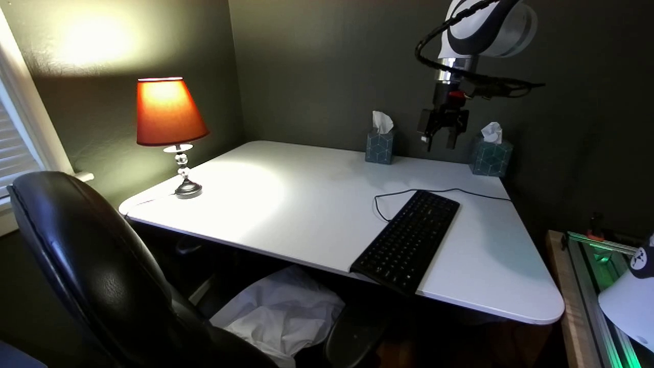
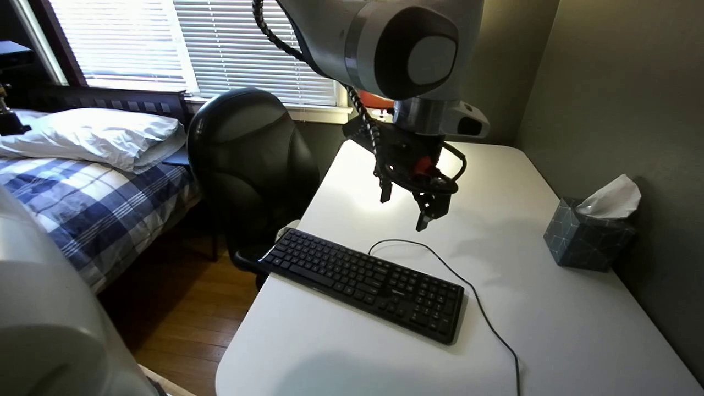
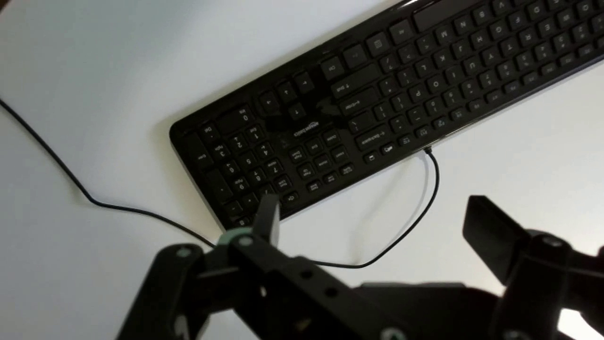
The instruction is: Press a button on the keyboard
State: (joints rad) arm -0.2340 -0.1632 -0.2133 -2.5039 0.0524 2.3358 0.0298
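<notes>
This is a bedroom in a home. In an exterior view a bed (image 2: 137,93) with a plaid cover (image 2: 118,198) and white pillow (image 2: 99,132) stands at the left, window blinds (image 2: 242,49) at the far side, a wooden floor (image 2: 187,319) below; a padded chair (image 2: 247,159) stands beside a white desk (image 2: 577,341). In an exterior view a lit lamp (image 1: 171,115) and tissue boxes (image 1: 379,148) stand on it.

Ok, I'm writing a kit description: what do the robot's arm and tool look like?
The arm is rounded and white with dark trim and a silver collar at the wrist. A thick, dark, ridged cable loops along it. The tool is black with two angular fingers; a red part shows near its top.
</notes>
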